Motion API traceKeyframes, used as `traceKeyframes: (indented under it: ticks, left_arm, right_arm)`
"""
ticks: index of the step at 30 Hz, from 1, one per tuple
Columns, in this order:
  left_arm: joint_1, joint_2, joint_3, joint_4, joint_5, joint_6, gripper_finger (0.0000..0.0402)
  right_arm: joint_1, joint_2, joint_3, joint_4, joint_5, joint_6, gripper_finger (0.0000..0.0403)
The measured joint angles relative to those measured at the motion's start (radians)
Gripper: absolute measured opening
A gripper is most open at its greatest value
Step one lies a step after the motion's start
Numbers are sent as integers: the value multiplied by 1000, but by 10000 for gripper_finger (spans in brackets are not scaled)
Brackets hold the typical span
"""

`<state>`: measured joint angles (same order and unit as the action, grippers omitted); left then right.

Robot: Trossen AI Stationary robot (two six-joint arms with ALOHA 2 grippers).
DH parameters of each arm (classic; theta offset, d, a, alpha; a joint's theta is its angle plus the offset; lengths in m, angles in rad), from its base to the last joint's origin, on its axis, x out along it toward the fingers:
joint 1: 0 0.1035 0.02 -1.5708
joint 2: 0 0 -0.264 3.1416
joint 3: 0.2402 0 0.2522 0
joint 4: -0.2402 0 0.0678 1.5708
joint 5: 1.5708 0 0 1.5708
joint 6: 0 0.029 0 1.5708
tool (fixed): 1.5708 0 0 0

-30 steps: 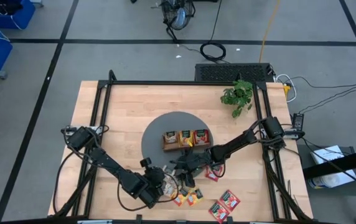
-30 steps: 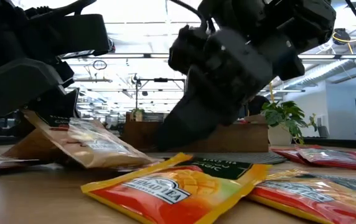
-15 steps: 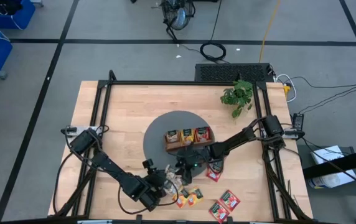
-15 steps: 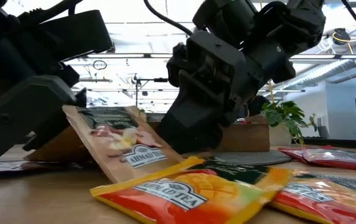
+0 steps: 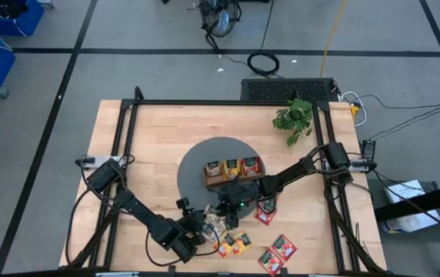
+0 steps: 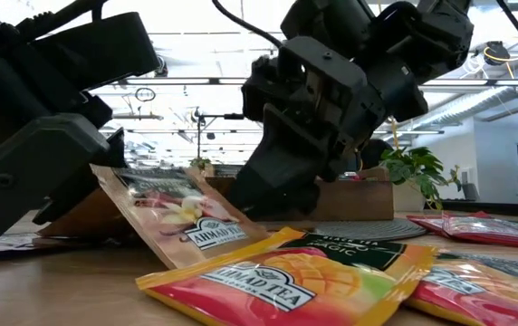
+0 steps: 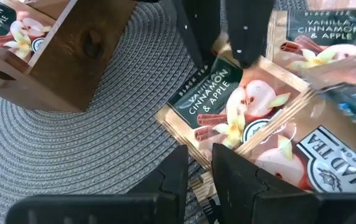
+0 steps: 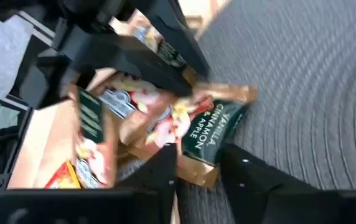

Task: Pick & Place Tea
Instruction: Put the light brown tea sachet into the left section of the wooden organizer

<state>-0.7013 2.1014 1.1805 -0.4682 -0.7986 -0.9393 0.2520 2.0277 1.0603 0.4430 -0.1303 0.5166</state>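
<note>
While the left gripper [image 7: 196, 165] is pinching one corner of a beige sachet [image 7: 240, 106], its two dark fingers are sitting close together with the shiny paper caught between them. The beige sachet is flat and square, with a dark green band and a picture of apple and cinnamon on it, and it is leaning up off the table instead of lying flat. The right gripper [image 8: 200, 168] is reaching in from the other side, with one finger on each side of the same sachet's green edge, but I cannot tell if it is squeezing it. Under them is lying a round grey mat [image 7: 91, 143] that looks woven in rings. A brown wooden tray [image 5: 231, 171] with smooth sides is sitting on that mat, and three sachets are standing in it, one in each box. Both dark arms are bending low over the front of the pale wooden table [image 5: 158, 131], the left arm coming from the left side and the right arm from the right side, and their grippers are meeting just in front of the tray. Glossy orange sachets [image 6: 277, 281] are lying flat near the front edge, with red sachets [image 5: 278, 252] just beside them.
</note>
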Motion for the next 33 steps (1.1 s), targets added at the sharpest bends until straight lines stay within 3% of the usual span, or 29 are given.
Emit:
traceKeyframes:
  ticks: [6,21,33]
  left_arm:
    - [0,0,-1,3,-7,14,81]
    - [-31,-51,-2,-12,1,87,81]
    - [-141,-138,-1,-45,-228,81,81]
  right_arm:
    - [15,0,0,36,-3,-107,7]
    - [35,-24,0,79,23,-223,1]
    - [33,-145,0,-61,84,-413,0]
